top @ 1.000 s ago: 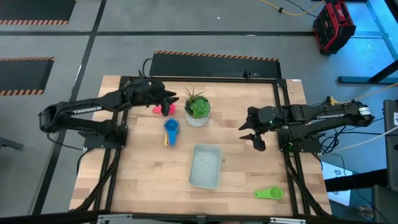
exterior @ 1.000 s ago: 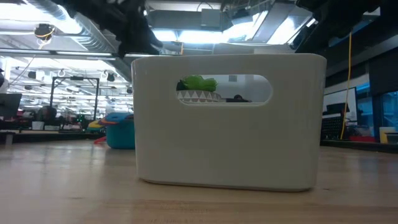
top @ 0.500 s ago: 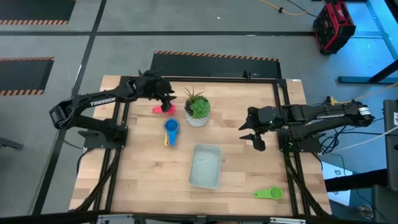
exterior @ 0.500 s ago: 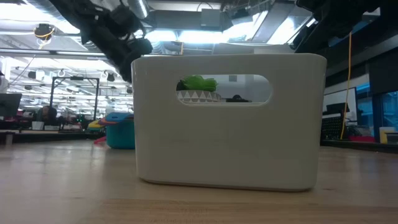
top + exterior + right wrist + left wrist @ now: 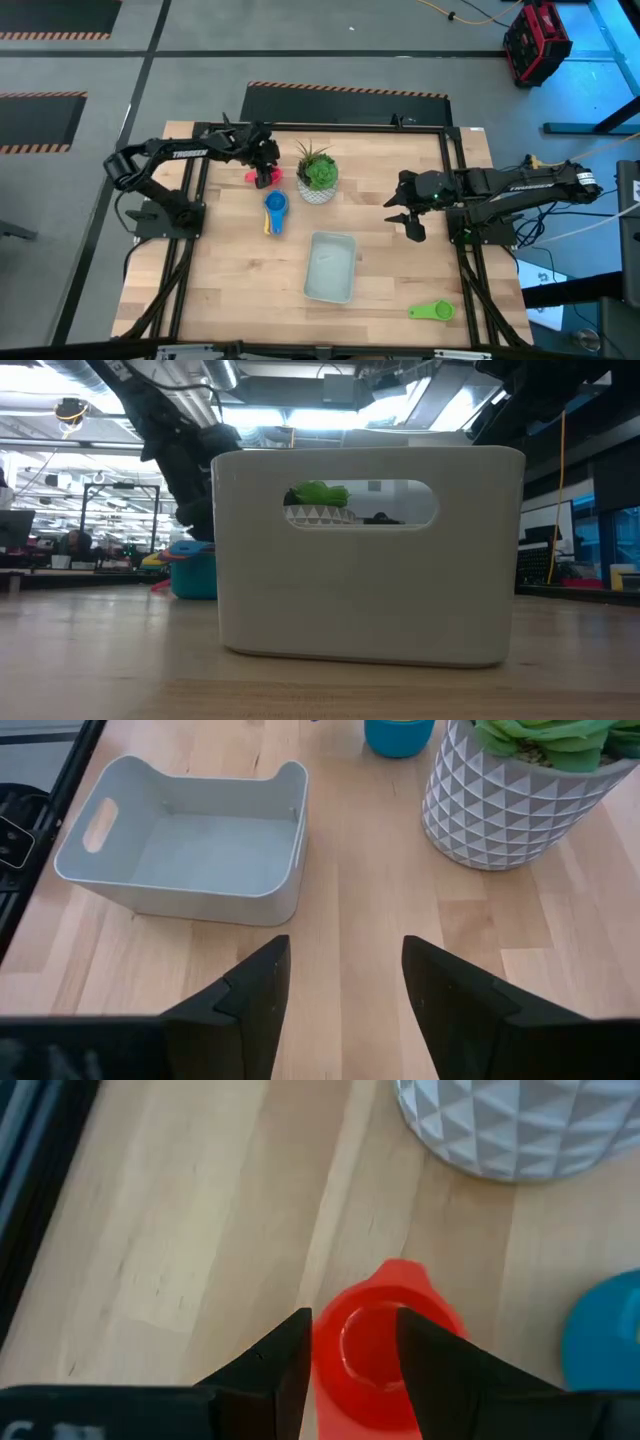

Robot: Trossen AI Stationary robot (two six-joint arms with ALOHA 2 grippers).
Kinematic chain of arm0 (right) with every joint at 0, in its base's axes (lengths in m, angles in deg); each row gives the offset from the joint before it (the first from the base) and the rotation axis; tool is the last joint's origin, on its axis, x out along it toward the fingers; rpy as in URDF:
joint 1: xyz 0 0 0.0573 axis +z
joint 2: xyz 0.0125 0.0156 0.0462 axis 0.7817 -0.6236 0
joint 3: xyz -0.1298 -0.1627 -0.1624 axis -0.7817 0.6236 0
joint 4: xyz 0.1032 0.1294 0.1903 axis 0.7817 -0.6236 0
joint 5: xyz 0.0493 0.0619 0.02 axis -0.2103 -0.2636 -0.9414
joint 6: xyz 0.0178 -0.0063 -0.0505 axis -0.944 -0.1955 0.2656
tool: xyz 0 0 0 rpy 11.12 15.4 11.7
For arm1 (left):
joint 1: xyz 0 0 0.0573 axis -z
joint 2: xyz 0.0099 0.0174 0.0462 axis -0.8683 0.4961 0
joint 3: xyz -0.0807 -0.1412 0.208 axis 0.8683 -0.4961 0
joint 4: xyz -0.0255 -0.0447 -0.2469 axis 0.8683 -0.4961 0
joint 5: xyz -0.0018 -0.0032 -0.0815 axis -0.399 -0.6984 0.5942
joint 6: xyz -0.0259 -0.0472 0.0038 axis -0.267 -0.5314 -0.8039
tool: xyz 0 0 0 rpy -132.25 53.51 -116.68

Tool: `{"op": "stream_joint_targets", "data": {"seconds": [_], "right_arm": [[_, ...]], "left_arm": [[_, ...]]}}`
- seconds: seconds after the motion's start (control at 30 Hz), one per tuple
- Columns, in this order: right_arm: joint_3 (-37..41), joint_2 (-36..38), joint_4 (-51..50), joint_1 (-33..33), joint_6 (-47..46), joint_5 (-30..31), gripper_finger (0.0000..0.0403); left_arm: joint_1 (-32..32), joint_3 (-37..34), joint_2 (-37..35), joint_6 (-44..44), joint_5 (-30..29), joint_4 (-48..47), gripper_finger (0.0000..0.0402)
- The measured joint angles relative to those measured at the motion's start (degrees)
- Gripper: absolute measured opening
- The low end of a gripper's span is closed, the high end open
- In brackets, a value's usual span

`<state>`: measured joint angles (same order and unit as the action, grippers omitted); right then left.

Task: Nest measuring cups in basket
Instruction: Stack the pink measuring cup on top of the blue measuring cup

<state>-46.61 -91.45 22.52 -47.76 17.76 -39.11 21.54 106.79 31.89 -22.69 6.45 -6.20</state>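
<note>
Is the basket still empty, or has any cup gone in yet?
Empty. The basket shows only a bare floor in the right wrist view, and the high view shows nothing coloured inside it either.

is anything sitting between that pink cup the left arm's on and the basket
Yes. The stacked blue cup lies on the table roughly between the pink cup at the left end effector and the basket; the potted plant stands beside that line.

Surface: pale wood tabletop (image 5: 380, 290).
Middle: grey-blue basket (image 5: 330, 266).
Far side: white plant pot (image 5: 318, 184), blue cup stack (image 5: 275, 207), pink cup (image 5: 262, 176), perhaps resting there.
Near right: green cup (image 5: 432, 311).
</note>
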Motion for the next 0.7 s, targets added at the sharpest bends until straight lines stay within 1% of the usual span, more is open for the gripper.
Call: {"op": "stream_joint_targets", "data": {"seconds": [0.07, 0.2, 0.3, 0.5, 0.7], "right_arm": [[0.0, 0.0, 0.0, 0.0, 0.0, 0.1, 0.0198], [0.0, 0.0, 0.0, 0.0, 0.0, 0.1, 0.0198], [0.0, 0.0, 0.0, 0.0, 0.0, 0.1, 0.0198], [0.0, 0.0, 0.0, 0.0, 0.0, 0.1, 0.0198], [0.0, 0.0, 0.0, 0.0, 0.0, 0.1, 0.0198]], "left_arm": [[0.0, 0.0, 1.0, 0.4, -0.7, 0.2, 0.014], [0.0, 0.0, 1.9, -1.4, -5.4, 0.0, 0.014], [0.0, 0.0, 1.9, -1.4, -7.4, 0.2, 0.014], [0.0, 0.0, 1.9, -2.9, -7.8, -0.4, 0.014], [-0.3, -0.1, 3.9, -4.6, -7.4, -0.4, 0.014]]}}
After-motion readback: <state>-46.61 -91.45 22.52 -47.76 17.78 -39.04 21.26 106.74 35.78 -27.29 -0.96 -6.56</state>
